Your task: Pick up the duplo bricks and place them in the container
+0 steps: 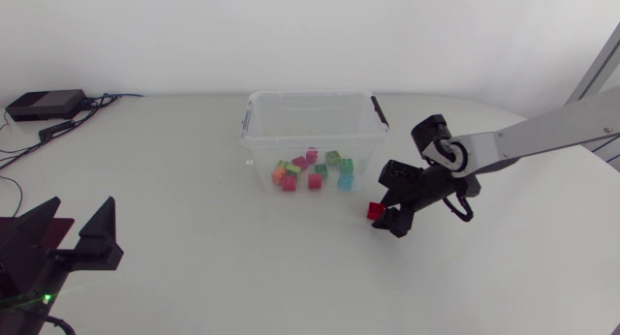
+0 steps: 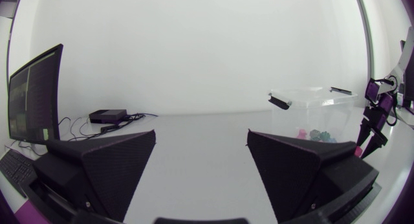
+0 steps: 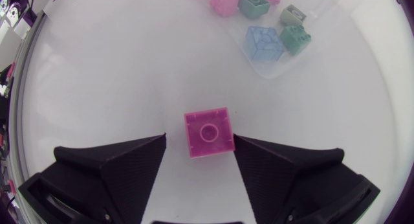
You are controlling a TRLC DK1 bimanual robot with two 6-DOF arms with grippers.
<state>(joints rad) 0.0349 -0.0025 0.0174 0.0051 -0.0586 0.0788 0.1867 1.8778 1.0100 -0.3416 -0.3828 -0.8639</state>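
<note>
White table (image 1: pixel 194 277) fills my head view, which shows both arms together. On its far middle stands the clear plastic container (image 1: pixel 257 107), open-topped, with a black clip at each end. My right arm (image 1: pixel 542 137) comes in from its own side and bends down to the table just beside the container's near right corner. My left arm (image 1: pixel 39 262) sits at the near left corner, well apart from everything.

From the left wrist camera I see the left gripper (image 2: pixel 202 146) with its fingers spread wide and bare table between them; across the table is the container side-on.

The right gripper (image 1: pixel 387 219) is also spread. Only its wrist camera shows the detail: the red brick (image 3: pixel 208 132) lies on the table between the fingers, one finger close against it, a clear gap on the other side.

A black box (image 1: pixel 44 105) with cables sits at the far left.

Inside the container lie the loose bricks (image 1: pixel 312 170), pink, green, blue and orange. Any print is too small to read.
</note>
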